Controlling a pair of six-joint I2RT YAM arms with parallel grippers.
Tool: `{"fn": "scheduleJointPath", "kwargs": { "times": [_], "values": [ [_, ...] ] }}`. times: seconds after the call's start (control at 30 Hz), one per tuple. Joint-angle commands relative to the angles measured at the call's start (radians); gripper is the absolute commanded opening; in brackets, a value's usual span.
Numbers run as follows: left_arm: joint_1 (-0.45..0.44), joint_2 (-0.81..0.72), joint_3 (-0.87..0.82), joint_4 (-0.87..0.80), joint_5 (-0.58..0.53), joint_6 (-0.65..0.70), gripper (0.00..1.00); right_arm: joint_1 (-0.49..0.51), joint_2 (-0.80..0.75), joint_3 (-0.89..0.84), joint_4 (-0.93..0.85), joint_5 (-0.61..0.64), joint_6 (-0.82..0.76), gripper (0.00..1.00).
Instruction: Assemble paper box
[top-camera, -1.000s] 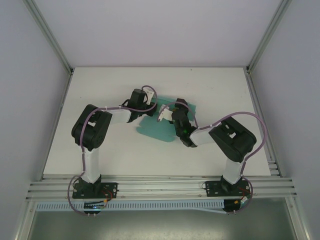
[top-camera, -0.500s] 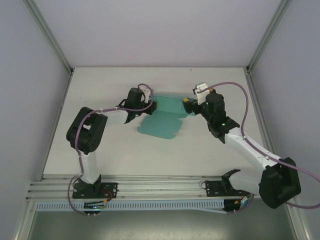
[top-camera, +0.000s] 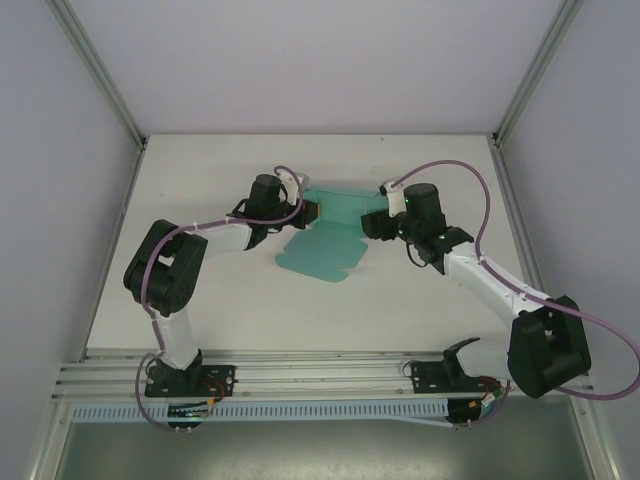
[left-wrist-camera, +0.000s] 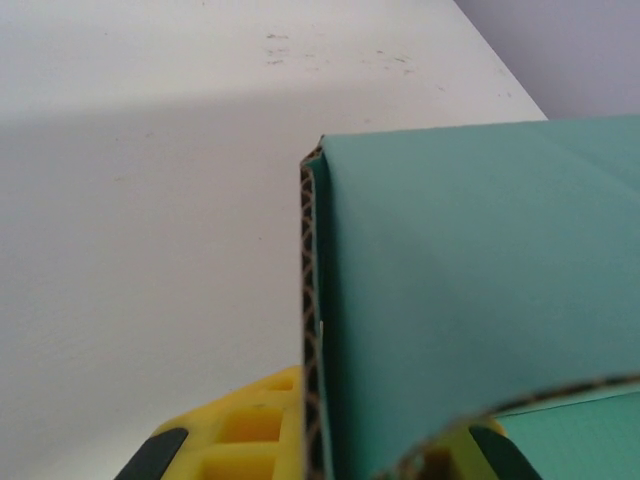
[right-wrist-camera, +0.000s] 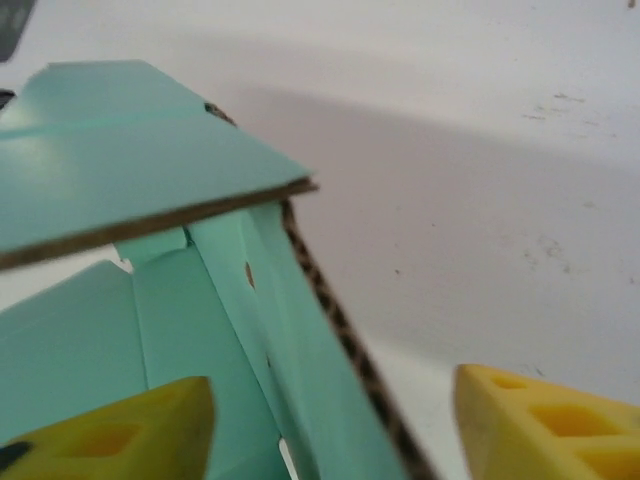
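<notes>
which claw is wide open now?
The right claw: its yellow fingers stand far apart around a raised wall of the paper box. On the left claw, the fingers press a folded flap.

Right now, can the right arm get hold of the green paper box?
Probably yes. The right gripper is open, and an upright wall of the paper box stands between its jaws. Nothing seems to block it from closing on that wall.

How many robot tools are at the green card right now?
2: the left tool at the left edge of the card, and the right tool at its right edge.
</notes>
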Motion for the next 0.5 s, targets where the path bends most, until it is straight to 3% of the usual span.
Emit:
{"fn": "scheduleJointPath", "kwargs": {
  "times": [0.0, 0.2, 0.33, 0.47],
  "values": [
    [0.005, -0.003, 0.043, -0.047, 0.002, -0.012, 0.00, -0.004, -0.018, 0.003, 0.075, -0.059, 0.052, 0.50],
    [0.005, 0.010, 0.067, -0.115, -0.117, -0.029, 0.00, -0.004, -0.028, 0.008, 0.060, -0.057, 0.089, 0.03],
    [0.005, 0.045, 0.148, -0.317, -0.362, -0.097, 0.00, 0.005, -0.047, 0.008, 0.052, -0.021, 0.088, 0.00],
    [0.005, 0.088, 0.240, -0.493, -0.503, -0.161, 0.00, 0.022, -0.057, -0.004, 0.068, 0.011, 0.091, 0.00]
  ]
}}
